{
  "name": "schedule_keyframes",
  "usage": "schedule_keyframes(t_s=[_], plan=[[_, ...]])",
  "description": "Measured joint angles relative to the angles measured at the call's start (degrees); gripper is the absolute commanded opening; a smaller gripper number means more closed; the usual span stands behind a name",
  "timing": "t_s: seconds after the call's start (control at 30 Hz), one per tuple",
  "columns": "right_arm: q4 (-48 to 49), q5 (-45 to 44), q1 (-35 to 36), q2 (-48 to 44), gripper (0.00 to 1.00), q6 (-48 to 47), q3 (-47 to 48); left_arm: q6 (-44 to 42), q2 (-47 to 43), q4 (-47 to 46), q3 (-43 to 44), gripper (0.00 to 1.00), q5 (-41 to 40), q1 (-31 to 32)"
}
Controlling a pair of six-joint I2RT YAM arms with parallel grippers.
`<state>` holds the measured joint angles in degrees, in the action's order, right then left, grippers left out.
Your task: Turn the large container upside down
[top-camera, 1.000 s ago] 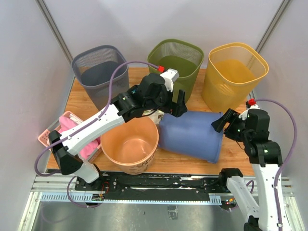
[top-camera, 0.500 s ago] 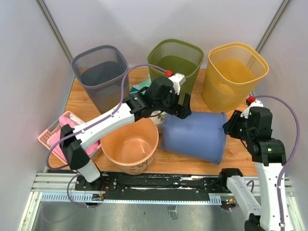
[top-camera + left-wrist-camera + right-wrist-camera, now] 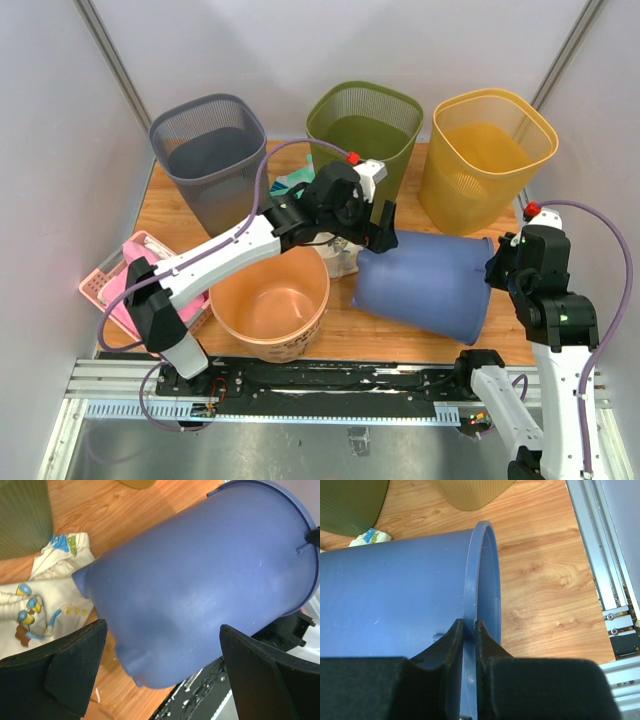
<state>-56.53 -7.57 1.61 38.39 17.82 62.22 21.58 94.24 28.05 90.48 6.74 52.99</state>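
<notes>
Right hand [image 3: 468, 627] | clamps rim of large blue container [image 3: 395, 590] | lying sideways

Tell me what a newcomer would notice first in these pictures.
The large blue container dominates: it lies on its side at centre-right of the wooden table. The right gripper pinches its rim, and the left gripper is spread wide open over its closed end. Next come the orange bucket, upright beside it, and the grey bin, green bin and yellow bin along the back.
</notes>
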Motion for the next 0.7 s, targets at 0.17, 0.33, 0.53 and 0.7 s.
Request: schedule_keyframes(t_s=[0.17,0.33,0.53,0.7], plan=[[0.04,-0.85,0.0,0.33,0.0,0.13,0.0,3.23,-4.68,0.48,-3.41,0.99,1.11,-2.75],[0.07,-0.81,0.0,0.35,0.0,0.13,0.0,8.15,-8.22,-2.89,-10.82,0.99,5.2,-5.4],[0.11,-0.59,0.0,0.35,0.0,0.15,0.0,13.07,-7.58,-7.45,-18.88,0.99,13.6,-8.2],[0.2,0.28,0.0,0.35,0.0,0.15,0.0,14.99,-6.36,-11.63,-19.08,0.99,18.47,-8.2]])
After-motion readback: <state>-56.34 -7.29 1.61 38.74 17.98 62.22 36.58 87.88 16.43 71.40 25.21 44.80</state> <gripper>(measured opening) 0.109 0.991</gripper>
